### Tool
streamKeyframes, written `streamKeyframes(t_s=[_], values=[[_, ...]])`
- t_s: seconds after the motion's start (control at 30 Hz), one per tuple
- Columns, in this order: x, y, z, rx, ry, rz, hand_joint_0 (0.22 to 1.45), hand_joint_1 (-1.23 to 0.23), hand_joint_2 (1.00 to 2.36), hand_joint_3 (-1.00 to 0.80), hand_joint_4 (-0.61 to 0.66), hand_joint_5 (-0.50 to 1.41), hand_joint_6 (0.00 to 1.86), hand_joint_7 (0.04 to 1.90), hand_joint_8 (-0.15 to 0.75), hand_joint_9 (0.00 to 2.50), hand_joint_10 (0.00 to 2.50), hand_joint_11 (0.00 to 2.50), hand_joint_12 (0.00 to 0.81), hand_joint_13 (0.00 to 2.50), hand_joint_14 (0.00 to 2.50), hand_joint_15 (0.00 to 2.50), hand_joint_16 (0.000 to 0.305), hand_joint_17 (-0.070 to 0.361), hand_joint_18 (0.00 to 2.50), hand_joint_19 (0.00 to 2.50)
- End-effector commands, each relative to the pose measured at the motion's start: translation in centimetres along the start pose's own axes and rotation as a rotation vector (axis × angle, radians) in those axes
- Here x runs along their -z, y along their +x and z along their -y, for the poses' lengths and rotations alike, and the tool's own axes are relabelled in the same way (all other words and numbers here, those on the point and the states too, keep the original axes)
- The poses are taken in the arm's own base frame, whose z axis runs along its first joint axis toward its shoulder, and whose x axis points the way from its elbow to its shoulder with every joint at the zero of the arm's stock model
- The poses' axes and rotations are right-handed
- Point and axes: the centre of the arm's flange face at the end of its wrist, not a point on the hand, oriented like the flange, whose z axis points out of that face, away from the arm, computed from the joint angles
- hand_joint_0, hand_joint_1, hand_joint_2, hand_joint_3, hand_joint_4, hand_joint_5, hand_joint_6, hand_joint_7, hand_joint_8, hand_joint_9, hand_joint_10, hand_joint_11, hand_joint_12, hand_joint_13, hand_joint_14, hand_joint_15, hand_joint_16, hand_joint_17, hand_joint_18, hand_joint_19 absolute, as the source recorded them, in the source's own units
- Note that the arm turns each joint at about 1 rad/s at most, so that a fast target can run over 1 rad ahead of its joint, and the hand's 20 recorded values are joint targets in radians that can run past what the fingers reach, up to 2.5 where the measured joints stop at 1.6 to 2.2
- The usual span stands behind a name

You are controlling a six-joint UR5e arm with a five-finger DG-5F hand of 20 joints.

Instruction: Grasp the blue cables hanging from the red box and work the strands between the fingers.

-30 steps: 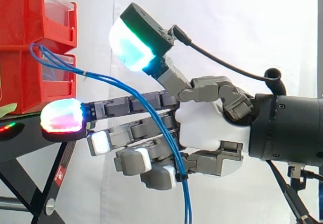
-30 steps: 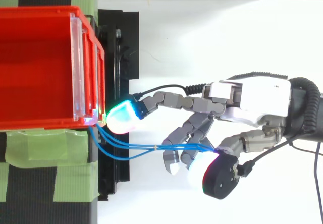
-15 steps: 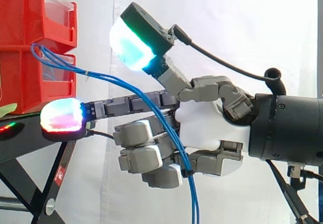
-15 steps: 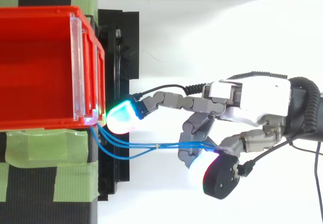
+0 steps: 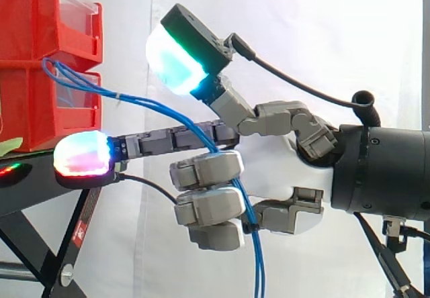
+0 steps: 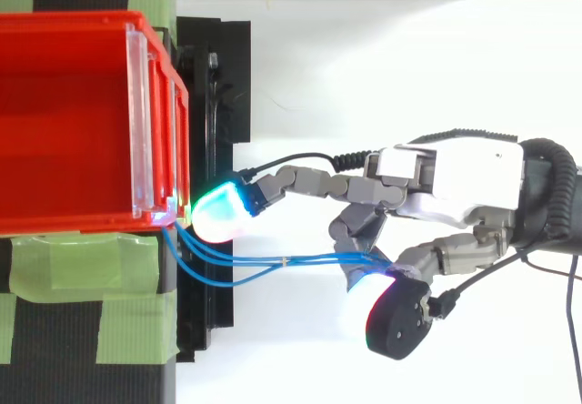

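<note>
While the stacked red plastic bins (image 5: 40, 56) stand at the left of the side view, the grey robot hand (image 5: 209, 205) reaches toward them from the right. Its lower fingers are curled round the thin blue cables (image 5: 154, 105). The strands slant from the bin front down into this grip, then hang below it.

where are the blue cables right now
In the side view, the blue cables leave the red bin at the left and slope down to the right into the curled fingers of the hand, then hang below it.
</note>
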Motion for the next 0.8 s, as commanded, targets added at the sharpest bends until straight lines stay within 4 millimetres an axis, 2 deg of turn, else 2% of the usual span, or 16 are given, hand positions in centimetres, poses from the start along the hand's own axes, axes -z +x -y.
streamKeyframes(t_s=[0.0,0.1,0.37,0.6,0.77], values=[[-0.01,-0.02,-0.01,0.001,-0.001,-0.001,0.72,-0.56,1.0,-1.0,0.22,-0.15,0.01,0.69,0.305,0.8,1.35,0.91,0.35,1.27,0.48,1.32,0.058,0.13,1.32,1.3],[-0.01,-0.03,-0.01,0.002,-0.001,0.0,0.72,-0.56,1.0,-1.0,0.23,-0.15,0.01,0.69,0.298,0.8,1.38,0.92,0.351,1.27,0.52,1.31,0.058,0.13,1.32,1.29],[-0.02,-0.01,-0.02,0.009,-0.003,-0.001,0.72,-0.56,1.0,-1.0,0.23,-0.14,0.01,0.69,0.294,0.78,1.66,0.9,0.351,1.23,0.85,1.25,0.058,0.131,1.32,1.29],[-0.08,0.0,-0.08,0.007,-0.008,-0.001,0.72,-0.56,1.0,-1.0,0.23,-0.14,0.01,0.69,0.286,0.77,1.78,0.89,0.349,1.2,1.04,1.21,0.058,0.131,1.32,1.29],[-0.18,0.03,-0.18,0.005,-0.014,-0.001,0.72,-0.56,1.0,-1.0,0.23,-0.12,0.01,0.69,0.293,0.76,1.98,0.85,0.35,1.16,1.38,1.13,0.057,0.129,1.36,1.38]])
